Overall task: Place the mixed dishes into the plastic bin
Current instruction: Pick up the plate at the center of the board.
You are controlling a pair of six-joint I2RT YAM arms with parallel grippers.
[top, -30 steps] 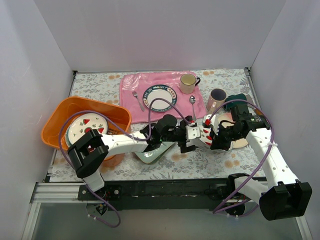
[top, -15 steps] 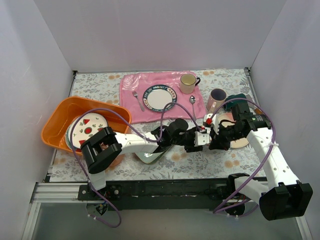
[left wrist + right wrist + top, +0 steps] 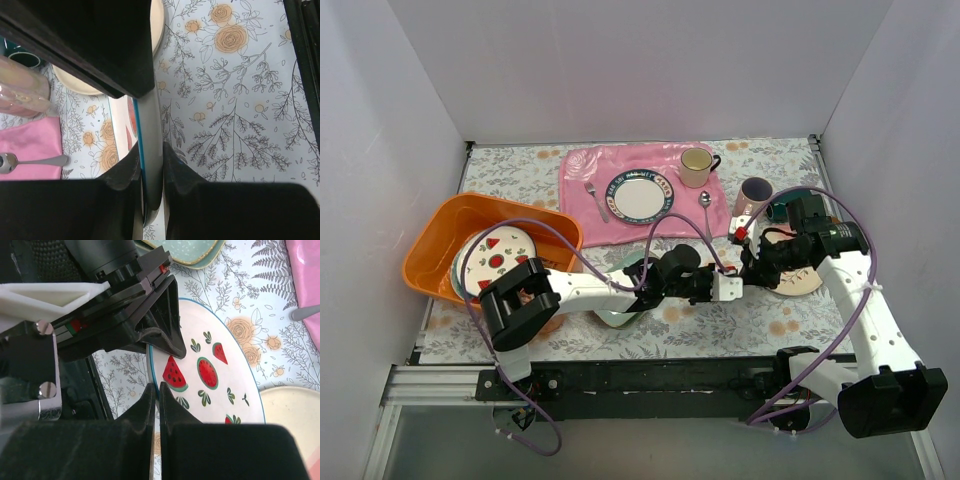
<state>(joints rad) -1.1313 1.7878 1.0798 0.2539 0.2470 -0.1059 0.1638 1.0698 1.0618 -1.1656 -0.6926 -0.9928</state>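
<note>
- The left tool (image 3: pixel 150 152) pinches the rim of the watermelon plate (image 3: pixel 210 375), which shows edge-on between its pads. A grip across the thin rim is about the only hold a flat plate offers.
- The right tool (image 3: pixel 155 389) has its fingers pressed together where the plate's teal rim meets their tips, so it seems to nip the rim too.
- With both tools on it, the plate stands on edge over the desk (image 3: pixel 720 322), which reads as a hand-over. The orange bin (image 3: pixel 425 255) sits well apart, on the left arm's side.
- The bin holds a white plate with red fruit wedges (image 3: pixel 492 252).
- From above, the held plate is lost between the tools, and how deep the right fingers bite cannot be told.
- The pale green tray (image 3: pixel 185 249) lies mostly under the left arm, the dark green mug (image 3: pixel 782 210) is half hidden behind the right arm, and the cream plate (image 3: pixel 295 415) is cut off.
</note>
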